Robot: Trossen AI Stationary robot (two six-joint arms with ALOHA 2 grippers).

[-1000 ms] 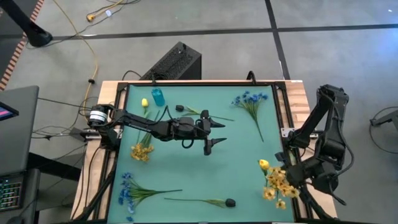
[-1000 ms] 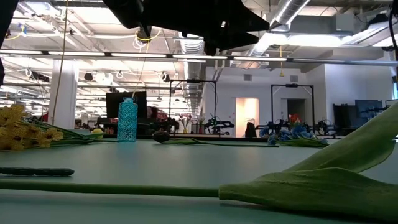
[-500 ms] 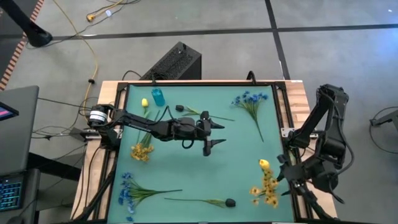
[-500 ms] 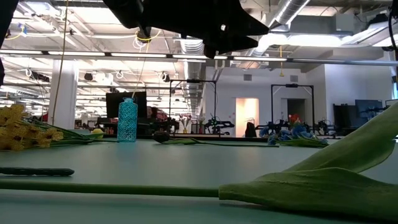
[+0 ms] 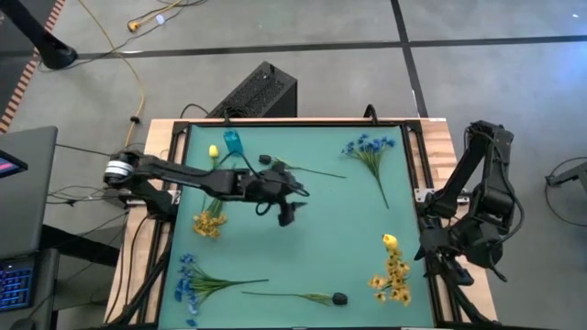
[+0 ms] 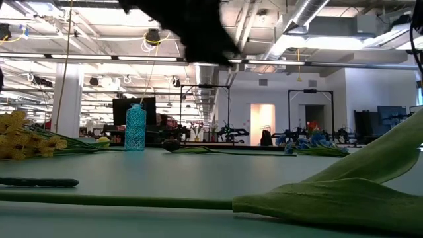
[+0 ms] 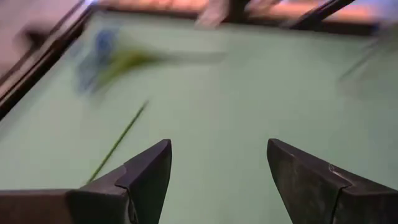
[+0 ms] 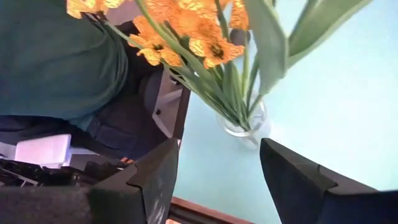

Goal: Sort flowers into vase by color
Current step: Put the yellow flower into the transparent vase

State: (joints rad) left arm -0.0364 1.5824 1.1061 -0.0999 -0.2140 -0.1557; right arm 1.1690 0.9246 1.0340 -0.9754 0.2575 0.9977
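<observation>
We are seeing the green table [image 5: 339, 211] carrying the flowers spread around its edges. The left gripper [image 5: 286, 213] is hovering over the table's middle, fingers [image 7: 146, 177] spread and empty. The right gripper [image 5: 438, 261] is sitting off the right edge, fingers [image 8: 158, 171] apart, holding nothing. Just beside it a yellow blossom cluster [image 5: 393, 278] is standing in a clear glass vase [image 8: 244, 124], with a yellow bud [image 5: 390, 242] near. Blue clusters are lying at far right [image 5: 369, 147] and near left [image 5: 188, 278]; another yellow cluster [image 5: 209, 222] is lying at left; a dark bud [image 5: 339, 298] is lying at the near edge; a blue vase [image 5: 233, 142] is standing at far left.
</observation>
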